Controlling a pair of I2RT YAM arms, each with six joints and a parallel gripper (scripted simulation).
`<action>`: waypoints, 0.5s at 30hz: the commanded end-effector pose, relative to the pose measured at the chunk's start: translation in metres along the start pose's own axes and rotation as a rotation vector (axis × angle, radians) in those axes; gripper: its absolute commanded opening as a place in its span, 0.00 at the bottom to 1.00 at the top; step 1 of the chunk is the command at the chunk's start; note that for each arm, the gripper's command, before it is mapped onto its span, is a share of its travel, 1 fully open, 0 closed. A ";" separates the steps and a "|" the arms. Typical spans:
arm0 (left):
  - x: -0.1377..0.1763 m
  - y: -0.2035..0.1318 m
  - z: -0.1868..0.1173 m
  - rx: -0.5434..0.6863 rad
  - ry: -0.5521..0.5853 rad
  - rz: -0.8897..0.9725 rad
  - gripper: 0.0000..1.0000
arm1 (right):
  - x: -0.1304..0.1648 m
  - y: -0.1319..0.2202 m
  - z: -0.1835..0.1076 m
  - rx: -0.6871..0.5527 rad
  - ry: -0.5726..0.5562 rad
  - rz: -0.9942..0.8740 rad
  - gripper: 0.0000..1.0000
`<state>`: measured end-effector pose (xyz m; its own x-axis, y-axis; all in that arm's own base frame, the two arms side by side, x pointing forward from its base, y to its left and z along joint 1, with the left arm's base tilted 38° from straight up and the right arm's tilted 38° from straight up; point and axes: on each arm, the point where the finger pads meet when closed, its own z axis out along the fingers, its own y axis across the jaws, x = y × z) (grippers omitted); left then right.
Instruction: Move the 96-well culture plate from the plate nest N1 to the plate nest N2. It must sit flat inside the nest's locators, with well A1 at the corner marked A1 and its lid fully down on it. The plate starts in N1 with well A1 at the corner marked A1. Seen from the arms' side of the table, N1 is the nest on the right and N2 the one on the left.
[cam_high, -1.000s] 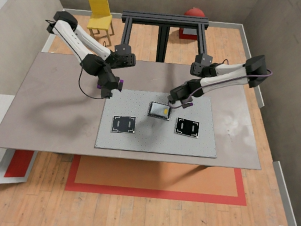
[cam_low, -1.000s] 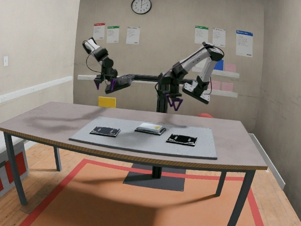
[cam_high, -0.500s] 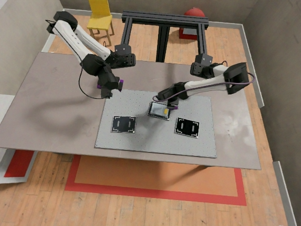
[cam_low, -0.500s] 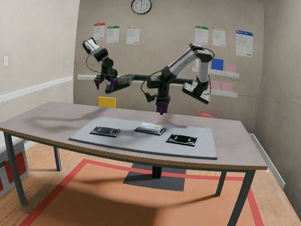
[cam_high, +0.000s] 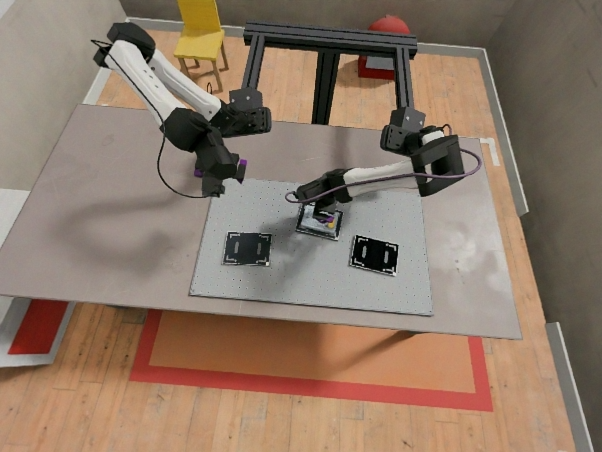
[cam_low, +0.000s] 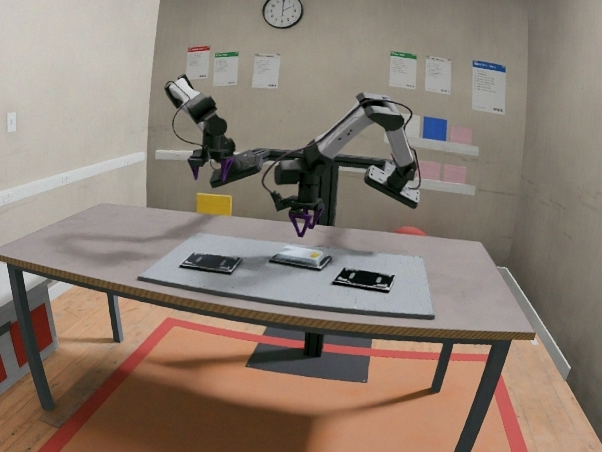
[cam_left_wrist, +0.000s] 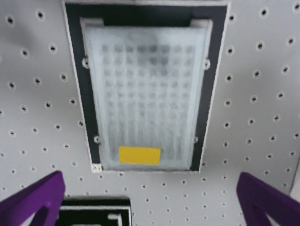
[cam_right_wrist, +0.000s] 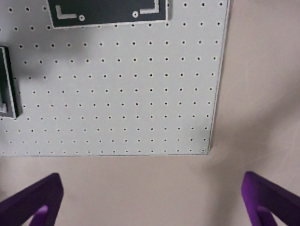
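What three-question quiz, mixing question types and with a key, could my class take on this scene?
1. Multiple choice: What colour is the label on the culture plate?
a) red
b) yellow
c) blue

2. True or false: The left end effector is closed on the culture plate.

3. Fill in the blank: Of the three nests on the perforated board, ____ hold no plate.

Key: 1. b; 2. false; 3. two
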<state>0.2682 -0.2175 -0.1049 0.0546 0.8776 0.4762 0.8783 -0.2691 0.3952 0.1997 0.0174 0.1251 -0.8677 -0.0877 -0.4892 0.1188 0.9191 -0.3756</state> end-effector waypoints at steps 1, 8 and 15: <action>-0.016 -0.002 -0.005 -0.014 -0.018 0.024 1.00 | -0.002 0.000 -0.002 -0.005 -0.005 -0.005 1.00; -0.016 0.006 -0.013 -0.030 -0.036 0.006 1.00 | -0.002 0.000 -0.002 -0.005 -0.005 -0.005 1.00; -0.016 0.006 -0.013 -0.029 -0.036 0.007 1.00 | -0.002 0.000 -0.002 -0.005 -0.005 -0.005 1.00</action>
<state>0.2698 -0.2204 -0.1062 0.0543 0.8788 0.4741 0.8774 -0.2687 0.3975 0.1997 0.0174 0.1251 -0.8677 -0.0877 -0.4892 0.1188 0.9191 -0.3756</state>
